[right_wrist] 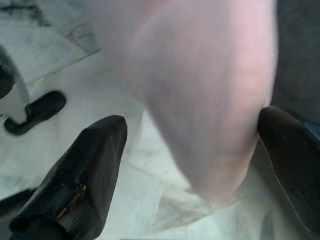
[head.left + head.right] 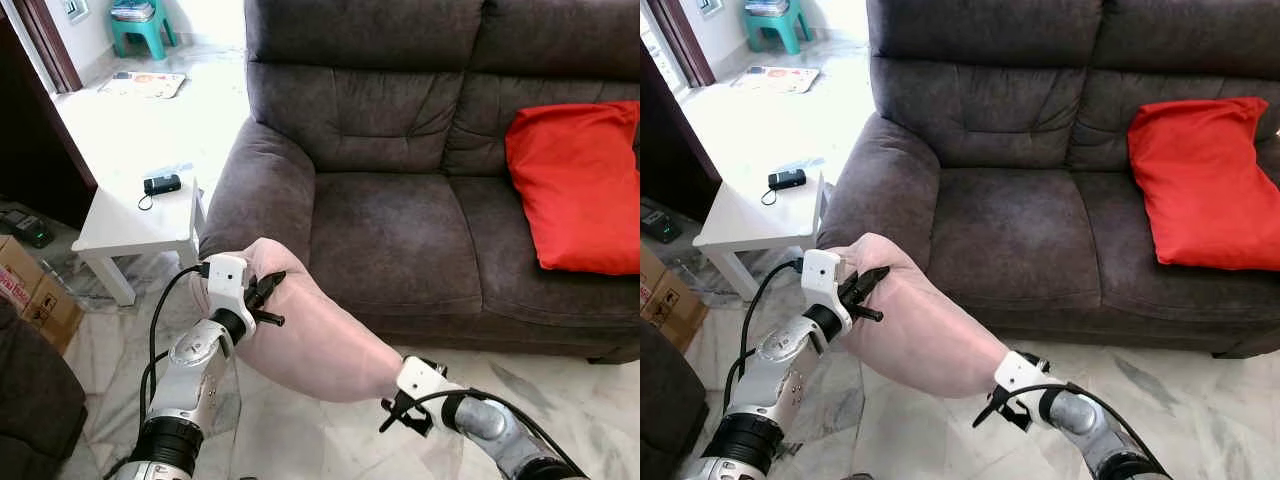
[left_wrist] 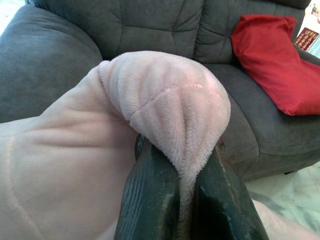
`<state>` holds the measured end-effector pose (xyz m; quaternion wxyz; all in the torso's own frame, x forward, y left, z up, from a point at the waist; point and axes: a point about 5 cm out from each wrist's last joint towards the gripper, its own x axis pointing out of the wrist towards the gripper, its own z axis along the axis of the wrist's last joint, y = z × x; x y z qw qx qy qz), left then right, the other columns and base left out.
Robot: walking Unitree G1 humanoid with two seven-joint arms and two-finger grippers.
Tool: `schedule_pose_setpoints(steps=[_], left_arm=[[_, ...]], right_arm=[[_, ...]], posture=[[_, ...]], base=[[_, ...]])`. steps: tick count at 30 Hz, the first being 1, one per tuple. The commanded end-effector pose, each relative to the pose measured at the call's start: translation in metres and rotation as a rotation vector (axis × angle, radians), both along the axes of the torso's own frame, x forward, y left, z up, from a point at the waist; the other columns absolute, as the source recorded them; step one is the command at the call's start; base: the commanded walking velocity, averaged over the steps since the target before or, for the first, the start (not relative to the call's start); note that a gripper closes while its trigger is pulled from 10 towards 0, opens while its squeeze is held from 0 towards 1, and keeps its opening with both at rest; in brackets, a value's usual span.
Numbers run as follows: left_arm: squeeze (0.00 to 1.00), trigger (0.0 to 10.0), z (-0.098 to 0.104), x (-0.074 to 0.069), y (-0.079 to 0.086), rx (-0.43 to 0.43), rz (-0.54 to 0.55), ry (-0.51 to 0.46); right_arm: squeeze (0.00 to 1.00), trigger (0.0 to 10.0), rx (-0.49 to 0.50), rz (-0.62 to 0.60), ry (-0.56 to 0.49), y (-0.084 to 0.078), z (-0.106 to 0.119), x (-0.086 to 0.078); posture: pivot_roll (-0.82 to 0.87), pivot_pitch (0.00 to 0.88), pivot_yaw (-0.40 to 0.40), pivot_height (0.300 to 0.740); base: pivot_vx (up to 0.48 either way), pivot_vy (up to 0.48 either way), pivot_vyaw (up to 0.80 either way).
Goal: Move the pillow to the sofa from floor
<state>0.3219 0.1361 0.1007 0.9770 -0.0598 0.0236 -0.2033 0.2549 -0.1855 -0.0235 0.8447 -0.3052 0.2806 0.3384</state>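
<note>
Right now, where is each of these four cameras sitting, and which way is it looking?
Left eye view: on the head, looking forward and down at the grey sofa; only the left silver arm holds the pink pillow.
Right eye view: the head's other eye, same scene, with the red pillow and white side table.
Left wrist view: along the left gripper, clamped on a pillow fold, facing the sofa.
Right wrist view: along the right gripper, fingers apart around the pillow's end above the marble floor.
Shared: all four show the pink pillow.
</note>
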Motion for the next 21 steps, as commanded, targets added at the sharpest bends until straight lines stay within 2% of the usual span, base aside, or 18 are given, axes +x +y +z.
schedule_pose_setpoints(steps=[1, 21], left_arm=[[0.00, 10.0, 0.0253, 0.0032, -0.0026, -0.024, -0.023, -0.114], [0.00, 10.0, 0.0309, -0.0005, -0.0086, -0.047, -0.099, -0.117]], right_arm=[[0.00, 10.0, -0.017, -0.009, 0.025, -0.0030, -0.0045, -0.0047], [0.00, 10.0, -0.033, -0.071, 0.051, -0.0053, -0.0114, -0.0095]], posture=[[0.11, 0.031, -0.058, 0.740], [0.13, 0.033, -0.061, 0.740]], base=[[0.000, 0.000, 0.00], [0.000, 0.000, 0.00]])
